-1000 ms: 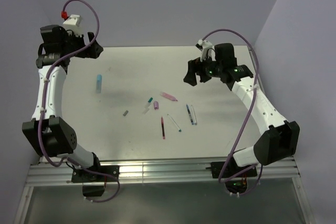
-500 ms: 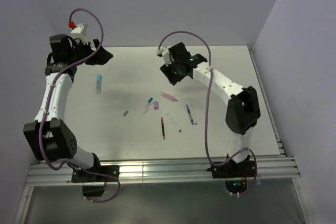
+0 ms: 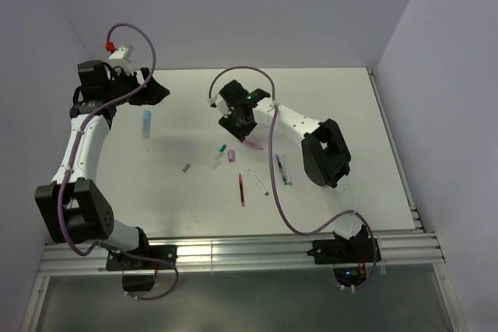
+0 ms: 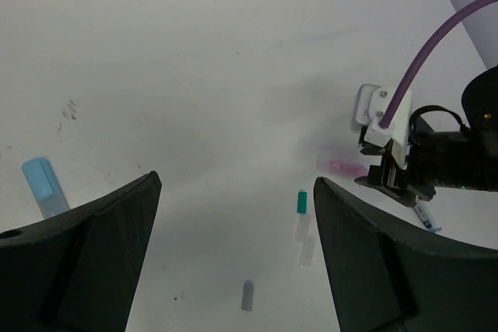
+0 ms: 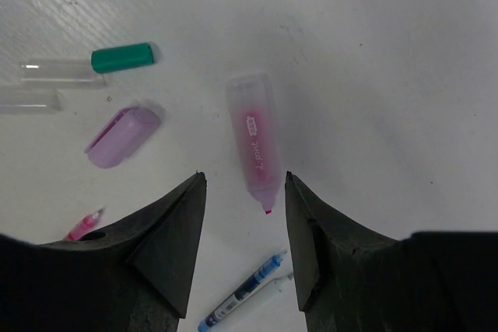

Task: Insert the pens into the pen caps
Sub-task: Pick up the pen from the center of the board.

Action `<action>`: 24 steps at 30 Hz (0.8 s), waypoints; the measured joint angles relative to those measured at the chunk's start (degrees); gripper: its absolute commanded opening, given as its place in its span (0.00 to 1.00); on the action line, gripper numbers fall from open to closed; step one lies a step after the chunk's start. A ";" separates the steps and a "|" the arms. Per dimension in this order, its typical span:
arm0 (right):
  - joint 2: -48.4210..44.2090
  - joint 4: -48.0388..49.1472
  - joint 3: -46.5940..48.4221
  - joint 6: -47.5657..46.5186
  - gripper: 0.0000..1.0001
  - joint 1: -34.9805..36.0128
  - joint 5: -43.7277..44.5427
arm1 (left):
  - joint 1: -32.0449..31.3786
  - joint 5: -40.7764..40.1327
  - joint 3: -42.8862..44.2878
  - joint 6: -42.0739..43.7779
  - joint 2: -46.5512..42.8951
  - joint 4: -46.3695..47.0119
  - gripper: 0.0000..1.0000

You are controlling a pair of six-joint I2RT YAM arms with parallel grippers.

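Pen (image 5: 254, 144), pink, lies tip-first between the spread right jaws, untouched; left jaws gape empty.

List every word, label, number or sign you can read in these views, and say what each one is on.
Pink highlighter: a small white label and a line of white lettering run along the barrel, both too blurred to read.
Blue pen: there are dark marks on the barrel, too small to read.
No other text, number or sign shows in any of the views.
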 measured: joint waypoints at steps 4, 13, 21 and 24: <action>1.01 -1.38 0.00 -0.63 0.49 0.22 0.42 | 0.00 0.04 -0.13 -0.17 0.00 0.42 0.87; 3.34 -1.46 0.00 -2.27 0.52 0.33 2.03 | 0.00 1.16 -0.35 -0.22 0.02 1.46 0.88; 6.25 -1.66 -0.57 -4.00 0.47 0.33 2.36 | 0.00 1.84 -0.35 -0.20 0.02 1.66 0.88; 6.80 -1.66 -1.09 -4.70 0.37 0.33 2.14 | 0.00 2.14 -0.35 -0.17 0.02 1.68 0.87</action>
